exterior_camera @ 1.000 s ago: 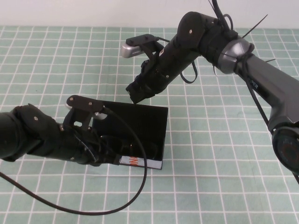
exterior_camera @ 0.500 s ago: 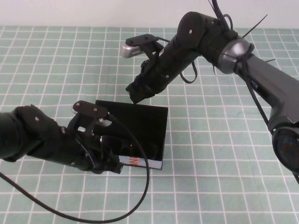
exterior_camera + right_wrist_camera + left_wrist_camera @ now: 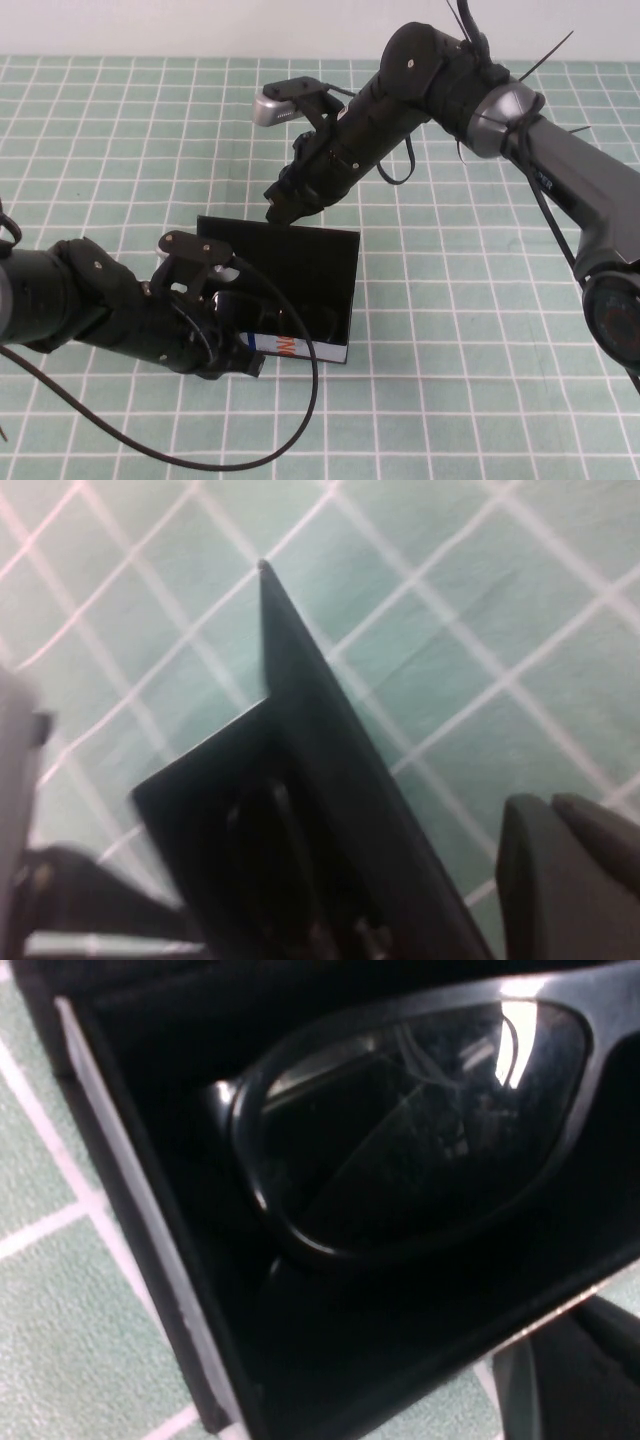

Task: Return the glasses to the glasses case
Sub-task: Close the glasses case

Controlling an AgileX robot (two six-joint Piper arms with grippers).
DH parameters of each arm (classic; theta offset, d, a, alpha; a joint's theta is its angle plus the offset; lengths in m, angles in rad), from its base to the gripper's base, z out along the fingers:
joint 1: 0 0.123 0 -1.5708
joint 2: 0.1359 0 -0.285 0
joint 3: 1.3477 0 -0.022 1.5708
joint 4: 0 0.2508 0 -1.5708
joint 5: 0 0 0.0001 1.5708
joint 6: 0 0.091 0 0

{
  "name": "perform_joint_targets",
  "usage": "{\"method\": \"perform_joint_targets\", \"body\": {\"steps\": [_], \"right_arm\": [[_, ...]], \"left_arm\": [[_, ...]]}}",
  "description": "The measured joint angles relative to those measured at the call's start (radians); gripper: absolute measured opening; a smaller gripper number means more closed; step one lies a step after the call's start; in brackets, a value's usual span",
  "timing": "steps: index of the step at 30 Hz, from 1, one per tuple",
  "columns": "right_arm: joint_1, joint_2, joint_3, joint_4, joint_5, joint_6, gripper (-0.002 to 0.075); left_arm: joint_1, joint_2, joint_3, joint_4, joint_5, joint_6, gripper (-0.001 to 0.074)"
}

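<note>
The glasses case (image 3: pixel 320 275) lies open in the middle of the mat, its white printed front (image 3: pixel 300 348) facing me. The black glasses (image 3: pixel 400 1130) lie inside it, one lens and its thick rim showing between the case walls (image 3: pixel 130 1260). They are lost against the black interior in the high view. My left gripper (image 3: pixel 243 352) is over the case's front left corner. One of its fingers (image 3: pixel 580 1380) is off to the side, holding nothing. My right gripper (image 3: pixel 284 206) is at the case's far edge. The raised lid (image 3: pixel 330 750) stands beside its fingers (image 3: pixel 570 880), with mat showing between.
A green mat with a white grid (image 3: pixel 480 330) covers the table. The left arm's black cable (image 3: pixel 300 400) loops over the case front and across the near mat. The right arm (image 3: pixel 520 130) reaches in from the far right.
My left arm has drawn back and down toward the case's front edge. My right gripper has shifted slightly left along the far edge, and the lid's far left corner has moved with it.
</note>
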Motion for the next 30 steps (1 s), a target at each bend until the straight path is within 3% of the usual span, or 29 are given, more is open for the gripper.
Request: {"method": "perform_joint_targets", "body": {"steps": [13,30], "right_arm": [[0.0,0.0,0.003,0.089,0.038,-0.036,-0.0011],[0.007,-0.014,0.224,0.167,0.03,0.008,-0.0011]], "left_arm": [[0.0,0.004,-0.002,-0.02,-0.007,0.004,-0.0001],[0.0,0.004,-0.002,-0.02,-0.015,0.008,-0.0001]]}}
